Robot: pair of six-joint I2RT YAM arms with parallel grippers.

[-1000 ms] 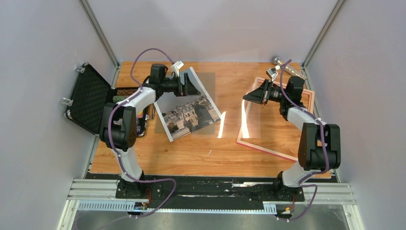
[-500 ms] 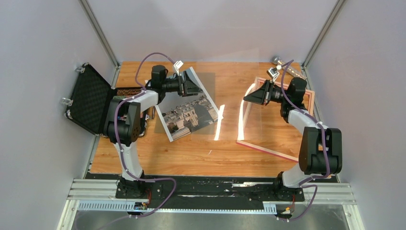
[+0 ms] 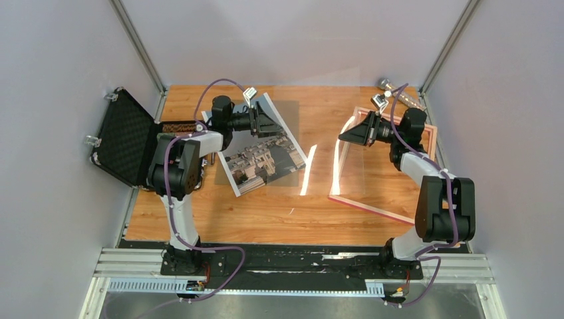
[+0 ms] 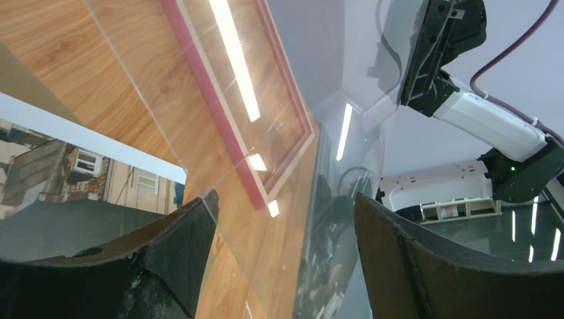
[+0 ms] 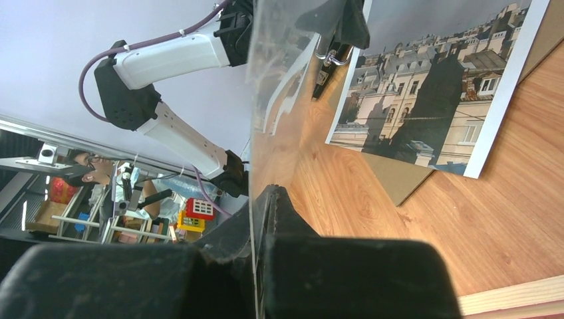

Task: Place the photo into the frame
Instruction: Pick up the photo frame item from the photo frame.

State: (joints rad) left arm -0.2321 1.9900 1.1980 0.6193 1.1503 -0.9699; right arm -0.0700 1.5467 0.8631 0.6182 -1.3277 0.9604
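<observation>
Right claw (image 5: 258, 203) tight on clear pane (image 5: 274, 100); left claw (image 4: 284, 207) wide apart.

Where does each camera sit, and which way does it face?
Top external: above, behind the arm bases, looking down at the table; both arms show.
Left wrist: on the left arm, facing the frame; open left claw shows.
Right wrist: on the right arm, facing the photo; the right claw pinches a clear pane.
Shared: the pane, in both wrist views.
</observation>
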